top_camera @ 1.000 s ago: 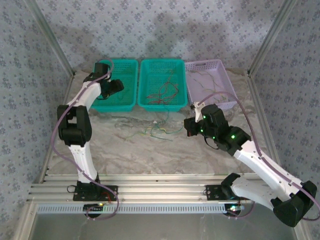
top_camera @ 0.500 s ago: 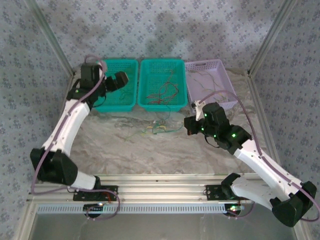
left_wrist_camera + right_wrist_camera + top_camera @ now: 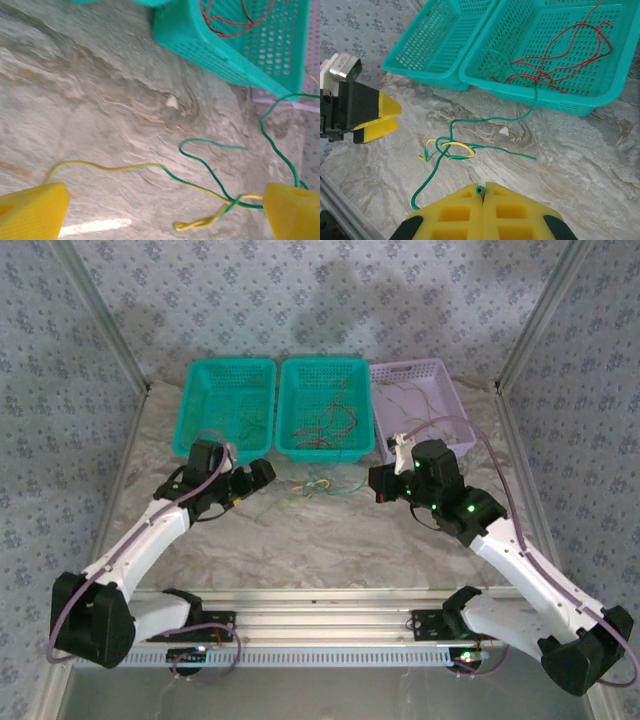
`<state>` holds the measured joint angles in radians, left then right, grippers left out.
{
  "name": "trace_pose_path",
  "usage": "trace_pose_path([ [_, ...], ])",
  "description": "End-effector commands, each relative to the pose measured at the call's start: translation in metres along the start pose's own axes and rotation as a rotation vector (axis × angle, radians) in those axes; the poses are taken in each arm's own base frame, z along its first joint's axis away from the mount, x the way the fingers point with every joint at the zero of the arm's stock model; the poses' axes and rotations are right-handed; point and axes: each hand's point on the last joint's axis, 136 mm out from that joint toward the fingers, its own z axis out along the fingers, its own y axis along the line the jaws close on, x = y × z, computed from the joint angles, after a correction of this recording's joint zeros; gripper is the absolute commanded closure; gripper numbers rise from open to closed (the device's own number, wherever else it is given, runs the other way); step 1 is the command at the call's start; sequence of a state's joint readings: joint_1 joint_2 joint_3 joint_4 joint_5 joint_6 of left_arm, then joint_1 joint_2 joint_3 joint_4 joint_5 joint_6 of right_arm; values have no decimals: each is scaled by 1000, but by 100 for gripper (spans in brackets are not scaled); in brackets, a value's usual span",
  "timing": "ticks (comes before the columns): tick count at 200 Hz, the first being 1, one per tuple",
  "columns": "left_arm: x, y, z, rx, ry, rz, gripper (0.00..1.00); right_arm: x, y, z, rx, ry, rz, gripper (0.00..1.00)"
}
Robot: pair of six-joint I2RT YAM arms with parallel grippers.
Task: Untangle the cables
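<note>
The two arms are reaching out over the marble table (image 3: 330, 540). Three baskets are standing in a row at the far side.

The left gripper (image 3: 262, 472) is hanging low over the table, just left of a small bunch of cables (image 3: 318, 486). Its yellow fingers (image 3: 30, 212) are spread wide apart and are not squeezing anything. In the left wrist view, a yellow cable (image 3: 110, 167) and a green cable (image 3: 210, 172) are lying on the table between the two fingers. They are twisting around each other close to the right finger.

The right gripper (image 3: 482, 192) is sitting just right of the bunch. Its fingers are pressed tight together and are pinching the tip of a thin green cable (image 3: 479, 190).

The bunch is lying on the table between the two grippers, near the front wall of the middle basket (image 3: 322, 445). It is made of green and yellow cables curling over each other. In the right wrist view, one long green cable (image 3: 520, 117) is climbing from the bunch up over the near wall and into the middle basket. Red cables (image 3: 560, 55) are lying inside that basket in a loose heap.

The left basket (image 3: 200, 410) is teal too. The lilac basket (image 3: 440, 375) is on the right, with a few thin cables lying in it.
</note>
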<state>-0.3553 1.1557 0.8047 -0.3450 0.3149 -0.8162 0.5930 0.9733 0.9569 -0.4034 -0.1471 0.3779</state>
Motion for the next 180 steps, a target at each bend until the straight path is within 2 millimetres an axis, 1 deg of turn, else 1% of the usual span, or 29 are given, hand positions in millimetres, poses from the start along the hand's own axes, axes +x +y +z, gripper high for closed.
trace_pose_path([
  [1,9,-29,-1,132,24,-27,1,-10,7,-2,-31,-30,18,100],
  [24,35,-33,7,171,87,-23,1,-9,7,-1,-37,-29,21,100],
  [35,46,-32,11,183,109,-19,1,-9,7,0,-37,-29,23,100],
  [55,59,-27,17,184,130,-1,2,-9,8,0,-43,-30,27,100],
  [74,65,-20,25,190,147,1,5,-10,10,1,-51,-31,28,100],
  [95,65,-12,31,167,134,11,7,-10,12,1,-61,-27,29,100],
  [118,58,-10,33,166,92,21,11,-8,12,2,-63,-22,32,100],
  [138,51,-16,33,202,50,18,18,-8,13,2,-71,-21,33,100],
  [152,46,-22,35,234,25,16,26,-8,15,2,-81,-21,36,100],
  [180,43,-28,41,272,13,7,35,-8,17,3,-90,-19,39,100],
])
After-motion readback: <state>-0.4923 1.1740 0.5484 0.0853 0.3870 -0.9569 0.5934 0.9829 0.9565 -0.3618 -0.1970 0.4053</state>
